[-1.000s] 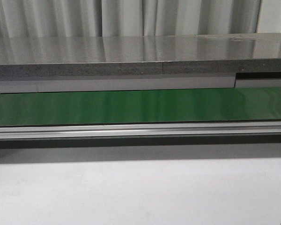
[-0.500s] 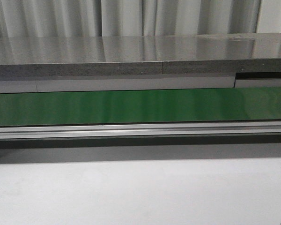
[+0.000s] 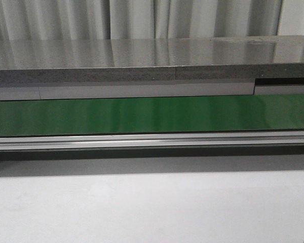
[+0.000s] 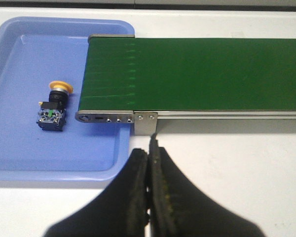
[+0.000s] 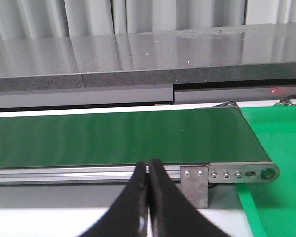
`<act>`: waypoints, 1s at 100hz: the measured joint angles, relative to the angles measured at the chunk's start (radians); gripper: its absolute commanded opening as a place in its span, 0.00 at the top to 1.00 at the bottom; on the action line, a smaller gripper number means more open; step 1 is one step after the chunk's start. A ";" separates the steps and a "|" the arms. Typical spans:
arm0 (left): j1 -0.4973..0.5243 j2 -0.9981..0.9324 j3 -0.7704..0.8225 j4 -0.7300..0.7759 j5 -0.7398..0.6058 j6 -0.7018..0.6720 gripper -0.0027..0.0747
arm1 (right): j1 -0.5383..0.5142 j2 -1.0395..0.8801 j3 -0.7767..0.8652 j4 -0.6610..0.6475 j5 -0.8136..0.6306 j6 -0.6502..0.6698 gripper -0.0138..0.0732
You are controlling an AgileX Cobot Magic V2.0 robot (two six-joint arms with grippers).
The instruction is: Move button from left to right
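My left pincer (image 4: 149,153) hangs with its fingers pressed together, empty, over the white counter (image 4: 227,163) just short of the green conveyor belt (image 4: 197,74) and its end bracket. From there the button (image 4: 54,106) lies off to the side, past the tray's near rim, lying in the blue tray (image 4: 19,148) beside the belt's end roller. It lies on its side, its long axis running from black body to yellow cap, cap pointing away from me. My right pincer (image 5: 149,170), also closed and empty, sits at the belt's far end by a green mat (image 5: 281,148), so I judge the left arm nearer for the pick.
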State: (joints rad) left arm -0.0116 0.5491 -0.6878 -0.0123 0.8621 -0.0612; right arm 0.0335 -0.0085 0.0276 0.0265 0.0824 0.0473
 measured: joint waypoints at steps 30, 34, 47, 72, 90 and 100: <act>0.000 0.074 -0.006 -0.012 0.017 0.000 0.99 | 0.000 0.000 0.000 0.000 0.000 0.000 0.94; 0.000 0.076 -0.006 -0.012 0.018 0.000 0.99 | 0.000 0.000 0.000 0.000 0.000 0.000 0.94; 0.000 0.076 -0.006 -0.012 0.018 0.000 0.99 | 0.000 0.000 0.000 0.000 0.000 0.000 0.94; 0.000 0.076 -0.006 -0.012 0.027 0.000 0.77 | 0.000 0.000 0.000 0.000 0.000 0.000 0.94; 0.000 0.076 -0.006 -0.010 0.039 0.000 0.29 | 0.000 0.000 0.000 0.000 0.000 0.000 0.94; 0.000 0.076 -0.006 -0.010 0.039 0.000 0.22 | 0.000 0.000 0.000 0.000 0.000 0.002 0.94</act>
State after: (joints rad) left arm -0.0116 0.6250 -0.6941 -0.0221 0.9008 -0.0612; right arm 0.0335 -0.0085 0.0276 0.0265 0.0824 0.0490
